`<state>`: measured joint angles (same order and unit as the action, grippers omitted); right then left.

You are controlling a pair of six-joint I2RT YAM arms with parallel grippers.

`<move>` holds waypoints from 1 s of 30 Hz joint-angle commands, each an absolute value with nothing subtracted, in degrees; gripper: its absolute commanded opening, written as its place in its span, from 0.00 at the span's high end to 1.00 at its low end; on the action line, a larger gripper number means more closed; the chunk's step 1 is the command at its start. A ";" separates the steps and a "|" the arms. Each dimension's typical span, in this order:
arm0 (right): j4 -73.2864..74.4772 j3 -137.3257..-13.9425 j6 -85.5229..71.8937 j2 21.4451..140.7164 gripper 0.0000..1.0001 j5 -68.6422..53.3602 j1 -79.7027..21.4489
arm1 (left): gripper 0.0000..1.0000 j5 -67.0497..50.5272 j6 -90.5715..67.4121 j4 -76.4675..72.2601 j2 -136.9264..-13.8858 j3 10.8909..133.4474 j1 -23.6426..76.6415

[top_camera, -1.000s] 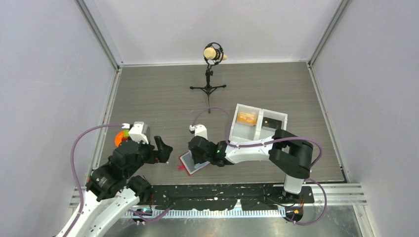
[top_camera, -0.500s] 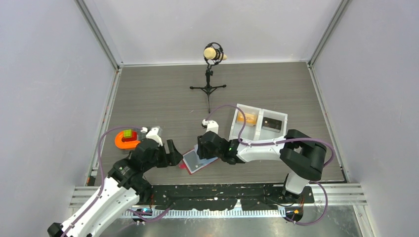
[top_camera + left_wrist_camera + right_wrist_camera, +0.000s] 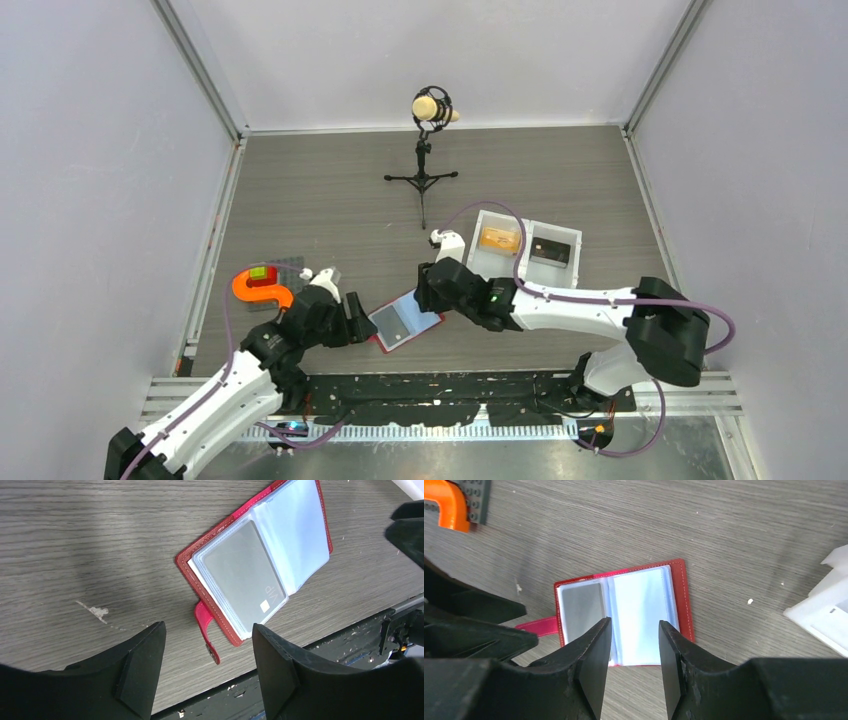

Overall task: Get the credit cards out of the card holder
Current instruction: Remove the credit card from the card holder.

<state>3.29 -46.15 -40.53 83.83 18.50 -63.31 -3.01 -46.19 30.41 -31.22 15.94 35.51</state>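
The only legible marking is the small pale lettering "VIP", printed near one corner of the grey card (image 3: 240, 572) that sits behind a clear pocket in the left half of the open red card holder (image 3: 295, 535), near the table's near edge.

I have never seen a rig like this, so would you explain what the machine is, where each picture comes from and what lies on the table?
These are two robot arms bolted at the near edge of a table. The wide picture is from above; the other two come from cameras on each wrist, so the black prongs are that arm's own fingers. The left gripper and right gripper are open, holding nothing. Between them the red card holder lies open, a grey card in one clear pocket. Also there: a white tray, an orange piece and a microphone stand.
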 commanded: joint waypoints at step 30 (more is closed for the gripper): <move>4.14 -58.89 -35.17 98.84 0.25 13.81 -70.43 | 1.00 -6.90 -44.82 21.97 -30.88 14.56 35.24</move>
<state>4.40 -56.07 -36.45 97.93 11.81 -69.54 -6.33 -45.82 22.70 -32.10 13.32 35.51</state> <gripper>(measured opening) 0.741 0.010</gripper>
